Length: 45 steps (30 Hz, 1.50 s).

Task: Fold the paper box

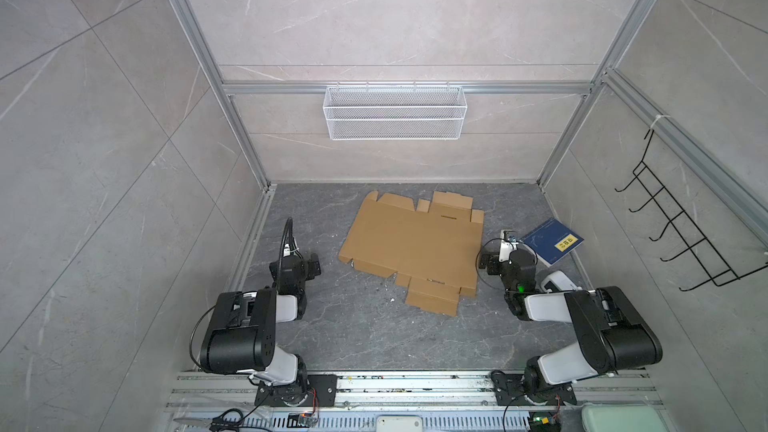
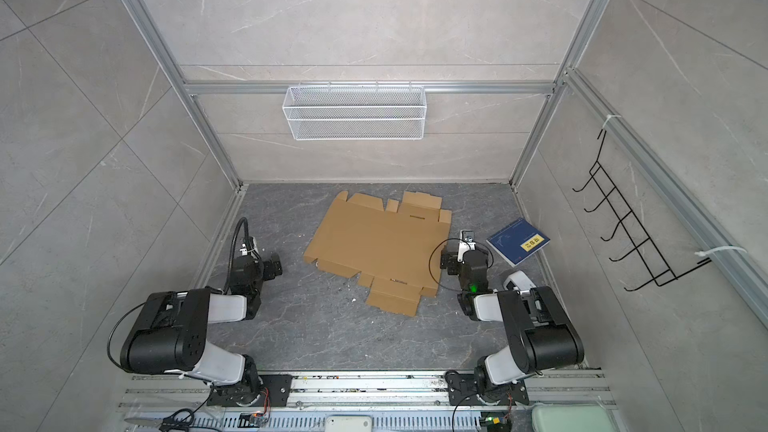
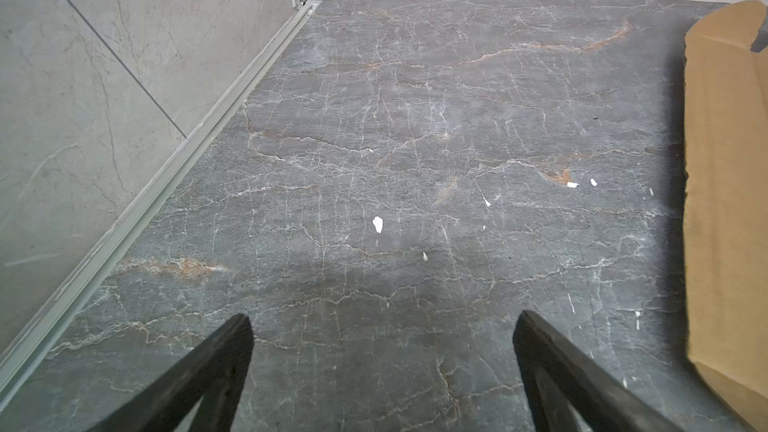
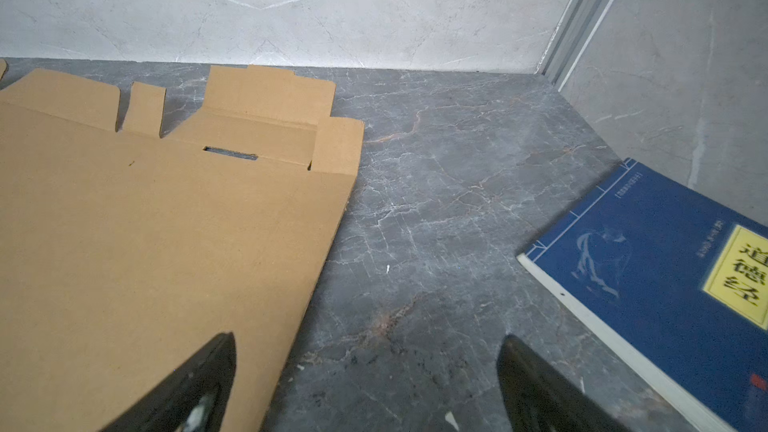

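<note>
Left claw [image 3: 382,320] spread wide, nothing in it, over bare tabletop [image 3: 374,139] — a few white scraps [image 3: 377,224] ahead of it, paper box [image 3: 727,201] off to one side, apart. Right claw [image 4: 366,339] also spread and empty; one finger overlaps the paper box's right edge in the wrist view, contact unclear. The paper box [image 1: 411,243] lies flat and unfolded mid-tabletop between the two claws in both top views, flaps and tabs sticking out at near and far ends. Blue book [image 4: 648,276] with yellow label lies right of the right claw by the side wall — clear of the cardboard. Farther back, wire basket [image 1: 395,112] on the back wall, black hook rack [image 1: 681,234] on the right wall.
</note>
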Available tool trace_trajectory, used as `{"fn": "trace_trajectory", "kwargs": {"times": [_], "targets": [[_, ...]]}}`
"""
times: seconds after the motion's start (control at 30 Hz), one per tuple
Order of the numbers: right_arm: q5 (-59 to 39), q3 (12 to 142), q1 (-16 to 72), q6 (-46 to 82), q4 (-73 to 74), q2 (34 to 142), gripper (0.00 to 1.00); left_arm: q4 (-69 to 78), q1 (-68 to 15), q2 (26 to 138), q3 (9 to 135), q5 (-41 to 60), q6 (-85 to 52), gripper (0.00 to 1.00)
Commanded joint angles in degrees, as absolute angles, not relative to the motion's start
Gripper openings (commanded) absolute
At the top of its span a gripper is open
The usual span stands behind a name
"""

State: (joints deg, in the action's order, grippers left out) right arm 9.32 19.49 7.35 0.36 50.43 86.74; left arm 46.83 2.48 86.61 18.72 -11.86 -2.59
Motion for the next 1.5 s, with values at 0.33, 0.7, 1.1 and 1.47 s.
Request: {"fn": "trace_trajectory", "kwargs": {"times": [0.33,0.7,1.1,1.47], "targets": [[8.27,20.48,7.15,-0.11,50.61,86.92,0.99,49.99,2.20,85.78,19.64,-12.33,-2.97,1.00],[8.34,20.48,7.12,-0.22,50.78,86.92,1.00,50.01,2.20,85.80,19.68,-12.36,-2.92,1.00],[8.30,20.48,7.13,-0.11,50.70,86.97,0.99,50.01,2.20,85.78,19.68,-12.35,-2.94,1.00],[10.53,21.17,7.54,-0.09,48.26,84.77,0.99,46.84,-0.68,82.89,20.33,-15.47,-0.69,1.00]]}}
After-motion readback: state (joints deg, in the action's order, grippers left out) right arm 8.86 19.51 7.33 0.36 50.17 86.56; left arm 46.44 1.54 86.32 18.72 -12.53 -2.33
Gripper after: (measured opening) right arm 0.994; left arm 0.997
